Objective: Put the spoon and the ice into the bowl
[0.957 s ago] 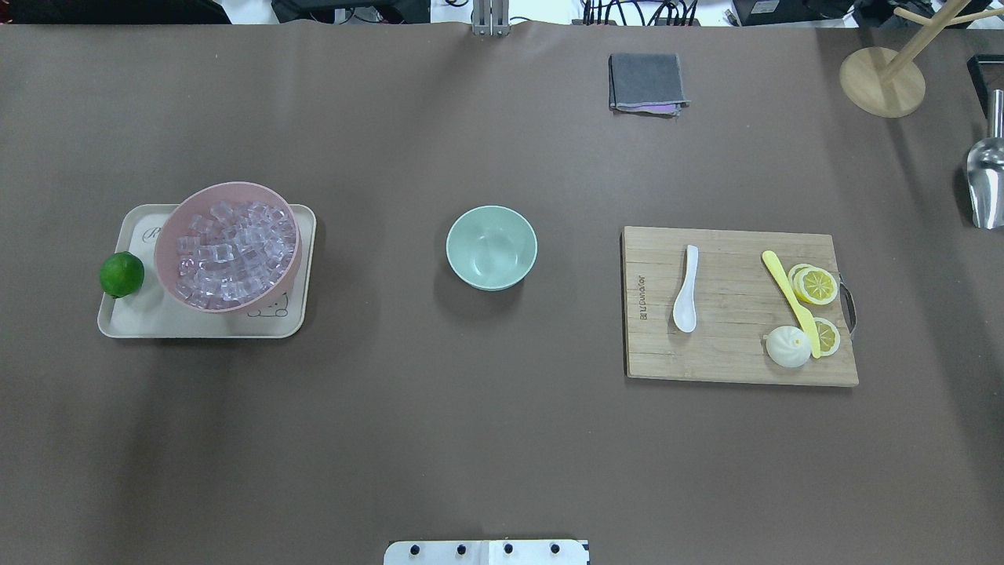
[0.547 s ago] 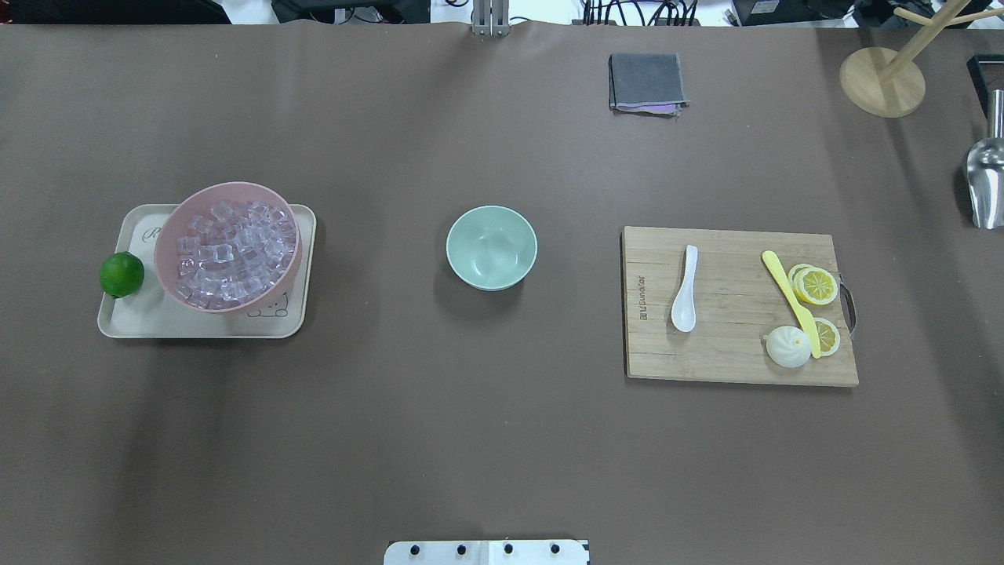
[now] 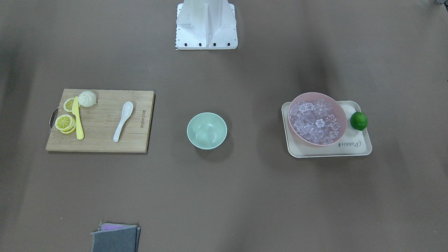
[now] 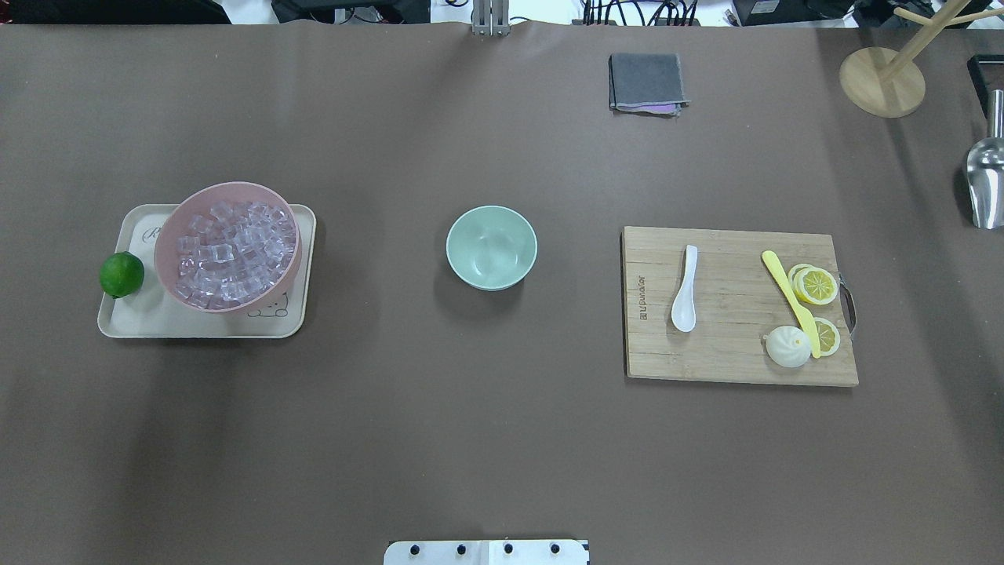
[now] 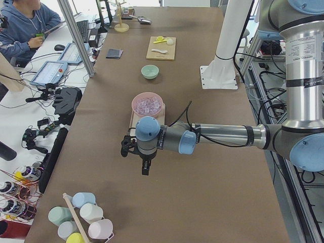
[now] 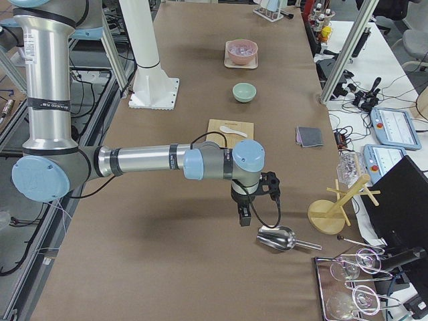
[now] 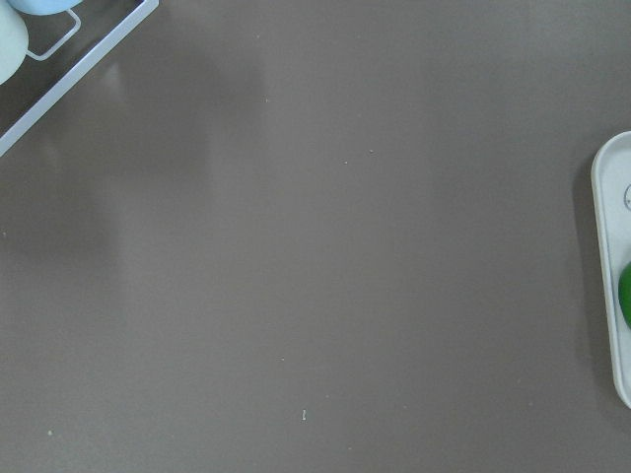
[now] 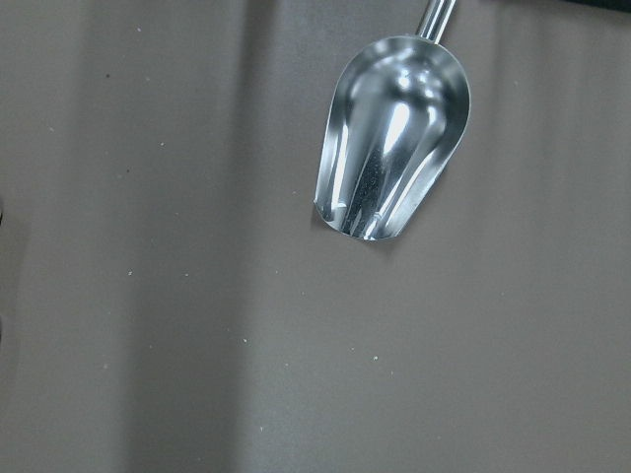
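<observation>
The white spoon (image 4: 685, 298) lies on the wooden cutting board (image 4: 729, 361), and shows in the front view (image 3: 123, 120) too. The mint-green bowl (image 4: 492, 247) stands empty at the table's middle (image 3: 207, 130). The ice (image 4: 235, 253) fills a pink bowl (image 4: 169, 235) on a cream tray (image 4: 157, 322). My left gripper (image 5: 145, 169) hangs over bare table beyond the tray, seen only in the left side view. My right gripper (image 6: 243, 216) hangs near a metal scoop (image 6: 277, 239), seen only in the right side view. I cannot tell if either is open or shut.
A green lime (image 4: 121, 275) sits on the tray's edge. A yellow knife (image 4: 788, 298), lemon slices (image 4: 816, 285) and a white bun (image 4: 787, 346) lie on the board. A grey cloth (image 4: 646, 82) lies at the back, right of the middle; a wooden stand (image 4: 882, 81) and the scoop (image 4: 985, 176) sit at the far right.
</observation>
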Robot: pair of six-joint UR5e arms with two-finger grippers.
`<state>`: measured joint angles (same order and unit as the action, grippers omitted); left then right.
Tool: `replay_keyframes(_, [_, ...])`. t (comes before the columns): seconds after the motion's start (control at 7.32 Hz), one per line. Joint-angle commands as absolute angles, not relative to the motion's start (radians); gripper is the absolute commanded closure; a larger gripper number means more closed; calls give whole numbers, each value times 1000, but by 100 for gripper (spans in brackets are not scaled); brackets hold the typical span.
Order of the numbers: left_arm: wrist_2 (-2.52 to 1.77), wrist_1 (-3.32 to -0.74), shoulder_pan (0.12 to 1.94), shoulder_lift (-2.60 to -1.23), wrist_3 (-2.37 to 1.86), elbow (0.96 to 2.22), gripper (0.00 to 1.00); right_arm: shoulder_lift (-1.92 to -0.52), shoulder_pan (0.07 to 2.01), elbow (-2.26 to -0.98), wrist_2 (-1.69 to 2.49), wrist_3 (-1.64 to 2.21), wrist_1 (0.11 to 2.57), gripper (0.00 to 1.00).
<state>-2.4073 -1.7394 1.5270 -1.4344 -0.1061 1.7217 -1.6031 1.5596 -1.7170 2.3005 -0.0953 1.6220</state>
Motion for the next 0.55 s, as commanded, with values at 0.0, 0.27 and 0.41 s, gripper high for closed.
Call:
replay_keyframes(0.0, [-2408,-1740,1528,-1430,-110,1717,2,-1603,1559,-1726,2301,-95,1620,0])
replay_keyframes(0.27, [-2408,-1740,1529,-1428,-113,1721,1,-1606,1559,-1723,2319,-94,1614,0])
replay_keyframes(0.41, [-2408,-1743,1528,-1428,-114,1715,1,-1608,1559,-1724,2325,-95,1614,0])
